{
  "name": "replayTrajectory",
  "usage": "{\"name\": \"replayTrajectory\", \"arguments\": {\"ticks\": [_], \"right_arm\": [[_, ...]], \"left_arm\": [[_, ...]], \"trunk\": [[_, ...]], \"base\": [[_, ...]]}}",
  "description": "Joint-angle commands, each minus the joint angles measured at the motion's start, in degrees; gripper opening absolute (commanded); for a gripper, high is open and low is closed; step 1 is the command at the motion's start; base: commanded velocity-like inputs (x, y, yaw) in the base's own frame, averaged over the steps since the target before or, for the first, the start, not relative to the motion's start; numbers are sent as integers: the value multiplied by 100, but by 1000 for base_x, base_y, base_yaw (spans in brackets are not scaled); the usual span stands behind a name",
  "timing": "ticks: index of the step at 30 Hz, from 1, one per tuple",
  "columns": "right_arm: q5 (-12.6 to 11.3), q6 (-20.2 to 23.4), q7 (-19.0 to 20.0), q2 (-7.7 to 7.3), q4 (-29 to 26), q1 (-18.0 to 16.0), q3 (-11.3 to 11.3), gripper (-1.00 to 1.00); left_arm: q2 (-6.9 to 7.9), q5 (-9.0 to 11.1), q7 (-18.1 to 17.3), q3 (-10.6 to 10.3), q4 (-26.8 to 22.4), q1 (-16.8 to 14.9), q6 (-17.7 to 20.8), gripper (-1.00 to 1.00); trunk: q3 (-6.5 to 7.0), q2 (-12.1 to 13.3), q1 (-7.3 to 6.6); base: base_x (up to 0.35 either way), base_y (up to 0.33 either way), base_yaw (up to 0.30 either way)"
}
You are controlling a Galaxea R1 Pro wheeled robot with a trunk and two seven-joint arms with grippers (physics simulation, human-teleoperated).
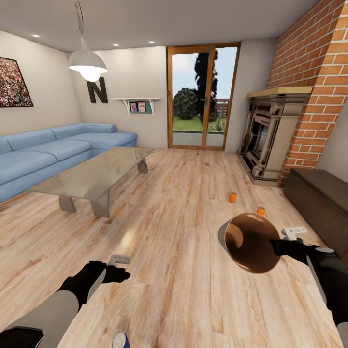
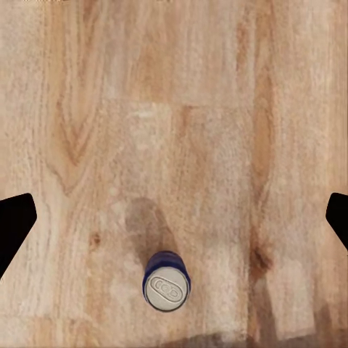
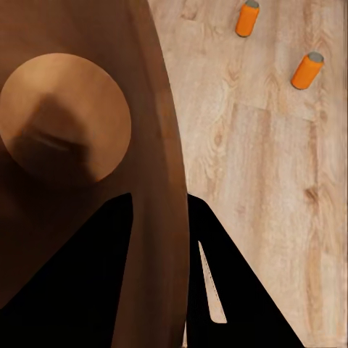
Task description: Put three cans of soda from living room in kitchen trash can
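Right pincer (image 1: 279, 246): closed on the rim of the trash can (image 1: 251, 241), 1 finger inside the wall and 1 outside, as the right wrist view shows (image 3: 156, 217). The can is held off the floor and tilted so its brown-copper interior and round bottom face the head camera. Its grey outside shows as a thin sliver at the left edge, and the oval handle holes cannot be made out.

Left pincer (image 1: 118, 268): open wide and holding nothing. In the left wrist view its 2 dark fingertips (image 2: 14, 225) sit at opposite edges of the frame, with bare wood floor (image 2: 181, 109) between them. The blue can (image 2: 167, 281) stands upright on the floor, between the fingers' line but nearer the camera side and touching neither. In the head view this blue can (image 1: 120, 340) is cut off by the lower frame edge, with its top and a little of its side visible.

The 2 orange cans stand upright on the floor beyond the trash can: the farther one (image 1: 233, 197) is fully visible; the nearer one (image 1: 261, 210) is partly hidden behind the can's rim. Both appear in the right wrist view (image 3: 247, 19) (image 3: 307, 70), apart from each other.

The room has a blue sofa (image 1: 53, 150), glass coffee table (image 1: 92, 176), brick fireplace (image 1: 270, 140) and dark cabinet (image 1: 321, 200), the last cut off at the right edge.
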Motion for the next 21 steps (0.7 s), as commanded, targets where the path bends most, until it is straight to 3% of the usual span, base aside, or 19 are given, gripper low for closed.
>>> {"name": "replayTrajectory", "arguments": {"ticks": [1,7,10,11,21], "right_arm": [[-33,-32,15,-19,32,33,-33,-100],[332,-265,20,-8,147,159,-201,-100],[450,-278,21,-6,155,170,-215,-100],[-1071,-281,21,-4,157,173,-219,-100],[-1067,-291,21,2,161,182,-227,-100]], "left_arm": [[13,9,2,5,-33,33,33,100],[58,30,9,44,-231,150,232,100],[61,32,10,48,-330,162,264,100],[62,32,10,49,-345,164,268,100],[65,21,17,47,-335,173,316,100]], "trunk": [[1,0,0],[1,0,0],[-53,-121,66],[-71,-161,88],[-251,-562,307]], "base": [[0,0,0],[0,0,0],[0,0,0],[0,0,0],[0,0,0]]}}
